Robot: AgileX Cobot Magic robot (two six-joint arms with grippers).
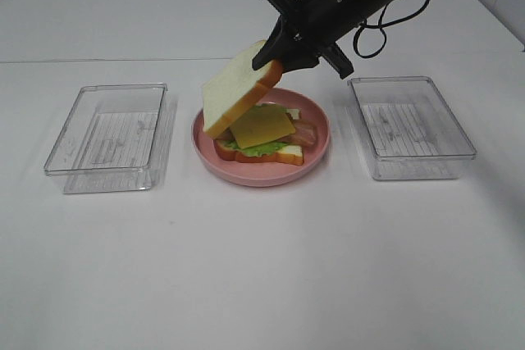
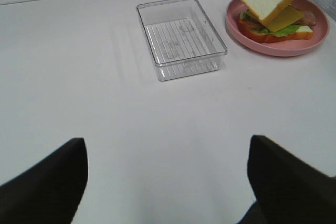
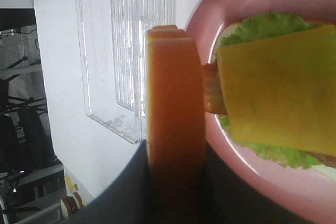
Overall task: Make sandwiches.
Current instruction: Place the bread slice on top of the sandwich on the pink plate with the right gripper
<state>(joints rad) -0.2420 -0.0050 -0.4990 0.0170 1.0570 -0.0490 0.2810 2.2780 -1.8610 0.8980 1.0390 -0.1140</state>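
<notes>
A pink plate (image 1: 316,152) in the middle of the table holds a stack: a bottom bread slice (image 1: 271,155), green lettuce (image 1: 256,149), bacon (image 1: 305,130) and a yellow cheese slice (image 1: 261,125) on top. My right gripper (image 1: 273,56) is shut on the crust edge of a second bread slice (image 1: 236,89) and holds it tilted above the plate's left side. In the right wrist view the held slice's crust (image 3: 174,129) stands between the fingers, next to the cheese (image 3: 278,93). My left gripper (image 2: 167,182) is open and empty, well above bare table, away from the plate (image 2: 239,32).
A clear plastic tray (image 1: 111,135) stands left of the plate and another clear tray (image 1: 410,125) stands right of it. The left tray also shows in the left wrist view (image 2: 181,38) and the right tray in the right wrist view (image 3: 123,56).
</notes>
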